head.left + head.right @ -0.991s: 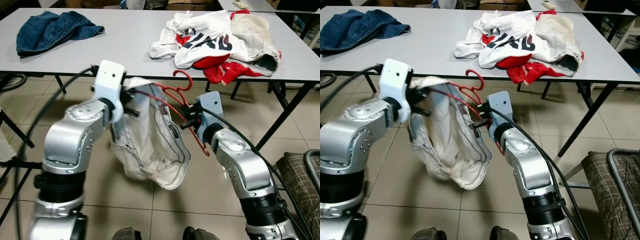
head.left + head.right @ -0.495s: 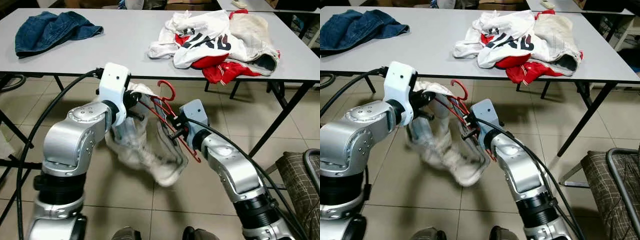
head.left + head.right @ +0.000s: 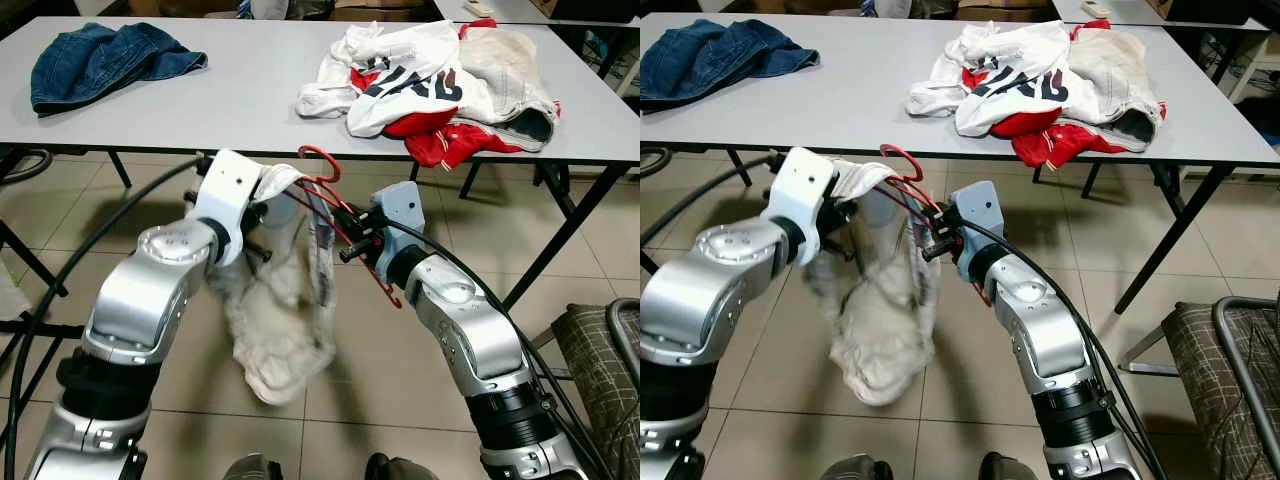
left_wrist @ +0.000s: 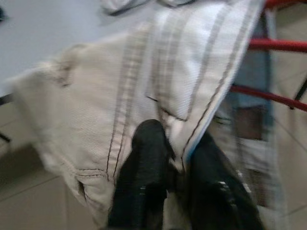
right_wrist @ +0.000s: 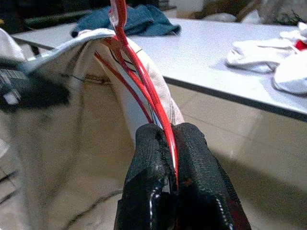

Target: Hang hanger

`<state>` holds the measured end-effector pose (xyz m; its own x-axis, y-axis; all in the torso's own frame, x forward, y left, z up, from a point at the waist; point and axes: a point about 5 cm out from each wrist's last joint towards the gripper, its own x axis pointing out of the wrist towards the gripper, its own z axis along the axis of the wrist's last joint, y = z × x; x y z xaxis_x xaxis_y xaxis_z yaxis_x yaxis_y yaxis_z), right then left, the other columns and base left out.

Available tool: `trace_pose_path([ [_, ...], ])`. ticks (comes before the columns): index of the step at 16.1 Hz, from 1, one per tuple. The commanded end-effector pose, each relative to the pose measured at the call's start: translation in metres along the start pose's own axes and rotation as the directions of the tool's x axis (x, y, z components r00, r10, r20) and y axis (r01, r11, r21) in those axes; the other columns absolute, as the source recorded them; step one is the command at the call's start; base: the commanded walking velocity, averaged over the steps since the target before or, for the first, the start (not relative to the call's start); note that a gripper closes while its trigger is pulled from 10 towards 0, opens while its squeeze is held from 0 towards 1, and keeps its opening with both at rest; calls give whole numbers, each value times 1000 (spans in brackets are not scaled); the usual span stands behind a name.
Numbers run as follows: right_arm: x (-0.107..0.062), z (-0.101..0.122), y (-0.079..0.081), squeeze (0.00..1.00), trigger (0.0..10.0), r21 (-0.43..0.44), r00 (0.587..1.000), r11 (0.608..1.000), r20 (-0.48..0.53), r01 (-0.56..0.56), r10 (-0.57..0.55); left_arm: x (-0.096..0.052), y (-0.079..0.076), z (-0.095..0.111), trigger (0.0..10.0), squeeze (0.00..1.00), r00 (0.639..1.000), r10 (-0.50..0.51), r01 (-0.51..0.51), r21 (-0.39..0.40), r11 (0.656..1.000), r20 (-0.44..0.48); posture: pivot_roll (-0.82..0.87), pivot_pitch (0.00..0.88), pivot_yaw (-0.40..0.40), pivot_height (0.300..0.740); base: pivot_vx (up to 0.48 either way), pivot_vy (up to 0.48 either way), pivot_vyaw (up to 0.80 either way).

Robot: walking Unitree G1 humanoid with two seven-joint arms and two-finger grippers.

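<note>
Left eye view: grey tabletop (image 3: 250,90) behind, cream garment (image 3: 285,320) drooping toward floor tiles, pinched by left end effector (image 4: 175,158), red hanger (image 3: 335,200) threaded through it, clamped tight in right end effector (image 5: 170,158) below tabletop edge.

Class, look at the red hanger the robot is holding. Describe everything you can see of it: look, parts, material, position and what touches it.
The red hanger looks like thin plastic or coated wire, with a curved hook at the top, just below the grey table's edge. It is held tilted in the air above the tiled floor. The right gripper is shut on its sloping shoulder arm. A cream garment with dark stitching is draped over it and hangs below, pinched by the left gripper.
</note>
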<state>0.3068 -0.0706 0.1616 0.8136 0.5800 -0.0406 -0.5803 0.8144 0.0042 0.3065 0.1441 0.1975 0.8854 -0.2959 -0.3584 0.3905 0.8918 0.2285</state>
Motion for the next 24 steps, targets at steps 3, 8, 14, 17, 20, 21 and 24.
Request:
trace_pose_path([
  [3, -3, 34, 5, 0, 10000, -10, 978, 999, 203, -51, 52, 3, 0, -6, 10000, 1000, 998, -41, 42, -8, 999, 37, -35, 66, 38, 740, 0, 0, 0],
  [8, -5, 34, -1, 0, 10000, -9, 974, 999, 219, -48, 49, 2, 3, 8, 10000, 1000, 976, -75, 78, -4, 997, 206, -32, 61, 38, 740, 0, 0, 0],
  [14, -8, 31, -6, 0, 10000, -14, 973, 999, 224, -45, 47, -14, -7, 11, 10000, 1000, 907, -303, 285, 103, 953, 293, -32, 60, 40, 740, 0, 0, 0],
  [17, -10, 29, -7, 0, 10000, -21, 973, 998, 223, -61, 64, -20, 1, 13, 10000, 1000, 873, -334, 323, 92, 942, 356, -34, 66, 41, 740, 0, 0, 0],
  [20, -12, 26, -10, 0, 10000, -31, 973, 996, 217, -79, 84, -34, 21, 27, 10000, 1000, 809, -366, 383, 61, 922, 461, -32, 66, 37, 740, 0, 0, 0],
  [21, -12, 26, -10, 0, 10000, -33, 973, 996, 216, -81, 86, -37, 24, 30, 10000, 1000, 793, -382, 402, 64, 914, 476, -32, 66, 36, 740, 0, 0, 0],
  [24, -14, 25, -13, 0, 10000, -48, 974, 995, 206, -90, 98, -46, 42, 43, 10000, 1000, 730, -422, 461, 68, 885, 538, -39, 64, 34, 740, 0, 0, 0],
])
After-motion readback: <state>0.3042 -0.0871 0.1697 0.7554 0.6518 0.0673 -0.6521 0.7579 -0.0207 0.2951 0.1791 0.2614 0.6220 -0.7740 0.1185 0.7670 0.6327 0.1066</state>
